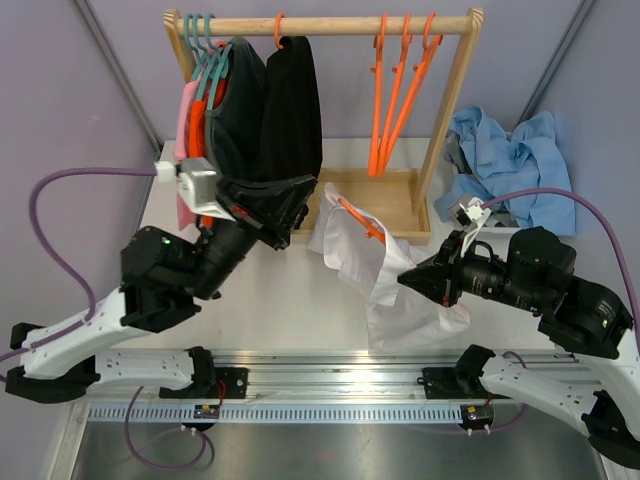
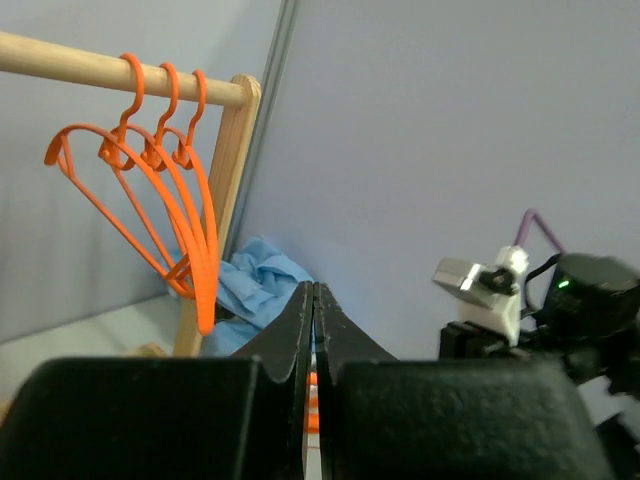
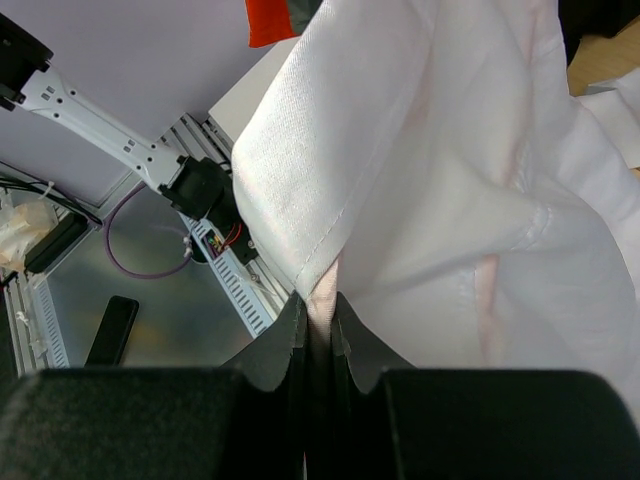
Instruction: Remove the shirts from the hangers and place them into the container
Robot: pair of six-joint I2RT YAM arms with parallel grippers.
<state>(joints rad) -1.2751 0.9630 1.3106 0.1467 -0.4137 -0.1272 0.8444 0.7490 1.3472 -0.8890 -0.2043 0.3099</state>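
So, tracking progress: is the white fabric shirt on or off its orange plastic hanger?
On: the hanger pokes from the shirt.

Pinched right between the right gripper (image 3: 318,312) fingers: a fold of shirt (image 3: 450,180), spreading out past the tips and onto the table (image 1: 270,300), with a hanger (image 1: 356,216) poking out of its far end. Up and to the left of the left gripper (image 2: 313,300) fingertips: three bare hangers (image 2: 170,200) on the rail (image 2: 60,55). Just past those tips, low down: a heap of shirts (image 2: 255,285).
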